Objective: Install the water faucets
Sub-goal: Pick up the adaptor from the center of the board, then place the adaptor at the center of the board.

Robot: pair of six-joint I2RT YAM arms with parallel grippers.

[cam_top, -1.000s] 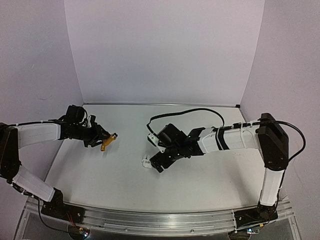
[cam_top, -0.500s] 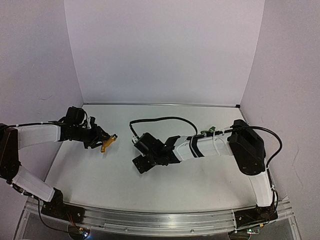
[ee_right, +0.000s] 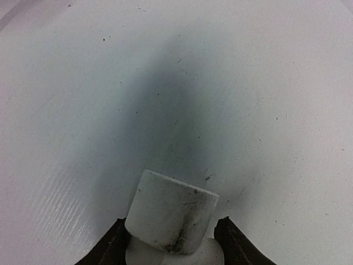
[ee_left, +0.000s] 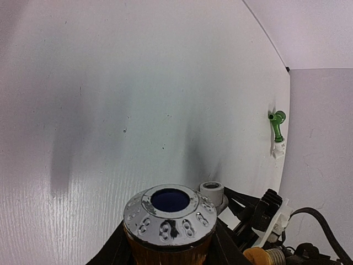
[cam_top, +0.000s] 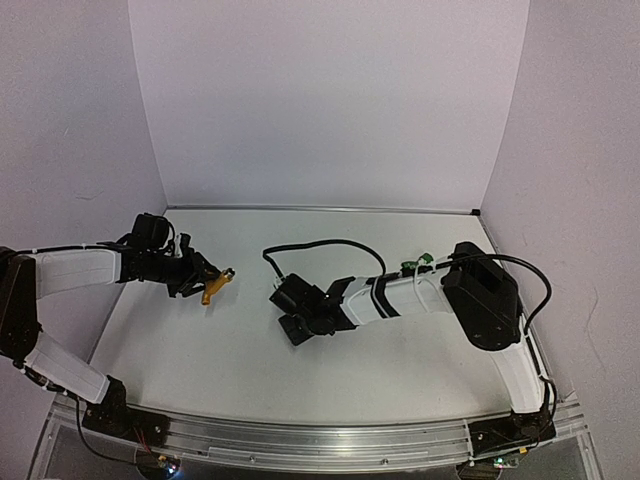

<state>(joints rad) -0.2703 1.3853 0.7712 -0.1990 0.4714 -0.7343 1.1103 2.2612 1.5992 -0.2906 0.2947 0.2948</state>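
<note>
Left gripper (cam_top: 200, 277): clenched on the orange-yellow faucet, reaching in from the left side of the table (cam_top: 240, 370) and pointing toward the middle.
Orange-yellow faucet (cam_top: 216, 284): sticks out past the left fingertips. From the left wrist, its round grey cap with a dark blue centre faces the camera, and the orange body sits below it between the two black fingers.
Right gripper (cam_top: 292, 325): low over the middle of the table, aimed toward the left arm and well apart from it. Its fingers press on either side of the white pipe fitting.
White pipe fitting (ee_right: 171, 215): a short, scuffed cylinder standing up between the right fingertips. I cannot tell whether it is clear of the table.
Green faucet (ee_left: 276, 125): lies on the table at the far right, near the side wall, behind the right forearm. No gripper touches it.
Second white fitting (ee_left: 277, 148): touches one end of the green faucet.
</note>
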